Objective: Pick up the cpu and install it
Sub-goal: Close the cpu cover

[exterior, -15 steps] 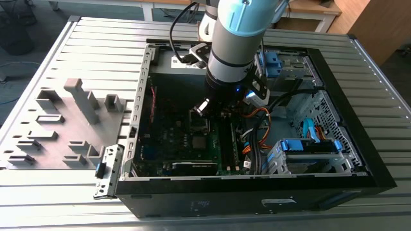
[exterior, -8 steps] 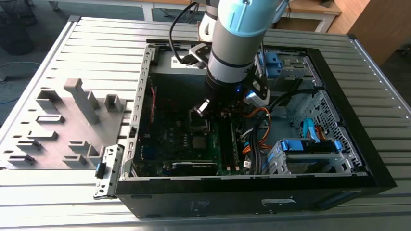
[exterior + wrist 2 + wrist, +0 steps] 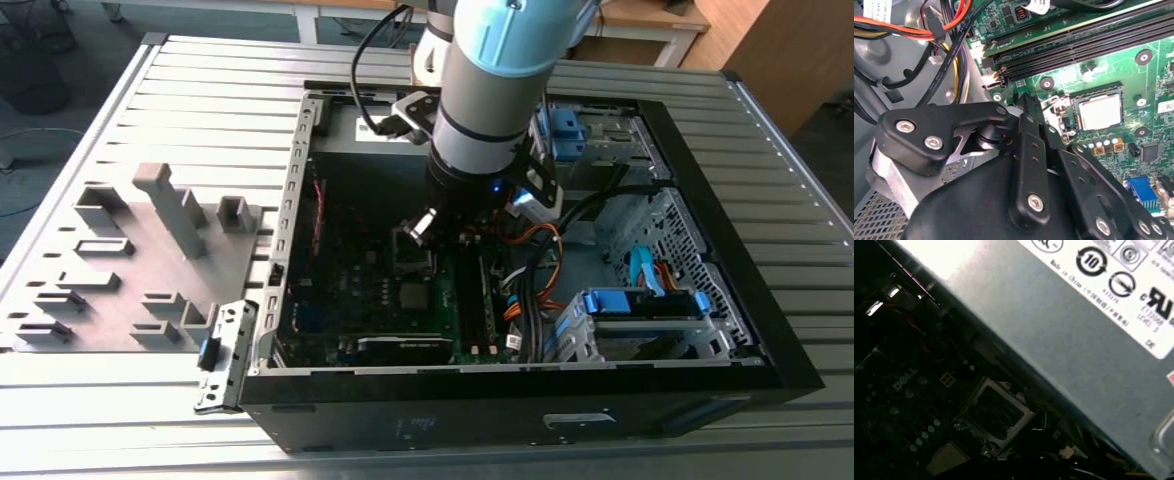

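Note:
The cpu [image 3: 418,296] is a small silvery square lying flat on the green motherboard inside the open computer case [image 3: 747,380]. It shows as a bright metal square [image 3: 1100,111] in the second wrist view and as a dim grey square [image 3: 946,458] in the first wrist view. Beside it is the socket's open silver frame [image 3: 414,262] with a dark centre [image 3: 995,412]. My gripper [image 3: 424,228] hangs over the board just above the frame, short of the cpu and not touching it. In the second wrist view the black gripper [image 3: 1025,102] partly covers the socket area.
Long black memory slots [image 3: 1079,45] run beside the cpu. Orange, black and yellow cables [image 3: 939,30] lie close by. A grey labelled box [image 3: 1079,340] stands over the socket side. Blue-clipped drive cages [image 3: 641,305] occupy the exterior view's right. A grey fixture block [image 3: 134,250] sits outside the case.

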You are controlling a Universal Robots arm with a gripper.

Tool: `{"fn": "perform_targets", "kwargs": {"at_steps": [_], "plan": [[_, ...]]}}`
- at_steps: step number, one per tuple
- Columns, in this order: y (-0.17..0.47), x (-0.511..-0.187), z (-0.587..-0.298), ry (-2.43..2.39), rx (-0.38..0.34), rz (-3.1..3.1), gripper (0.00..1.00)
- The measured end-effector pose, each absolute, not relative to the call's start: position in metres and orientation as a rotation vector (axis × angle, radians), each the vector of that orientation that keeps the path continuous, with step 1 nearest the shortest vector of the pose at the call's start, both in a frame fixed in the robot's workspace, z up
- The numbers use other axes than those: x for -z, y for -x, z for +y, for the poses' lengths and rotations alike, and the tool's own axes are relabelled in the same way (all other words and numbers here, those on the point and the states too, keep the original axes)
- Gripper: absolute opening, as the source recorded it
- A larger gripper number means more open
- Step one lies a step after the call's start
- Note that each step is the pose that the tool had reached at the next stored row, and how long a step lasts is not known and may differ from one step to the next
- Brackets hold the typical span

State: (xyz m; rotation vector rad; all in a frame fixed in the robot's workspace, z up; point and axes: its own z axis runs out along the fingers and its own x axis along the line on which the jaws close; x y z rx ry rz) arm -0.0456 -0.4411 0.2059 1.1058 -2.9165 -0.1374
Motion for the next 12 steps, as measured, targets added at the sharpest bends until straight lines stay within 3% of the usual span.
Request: {"fn": "perform_targets", "kwargs": {"at_steps": [12], "plan": [[0.0456,-0.2076,-0.4480,-1.119,0.142,-2.912,0.11]]}}
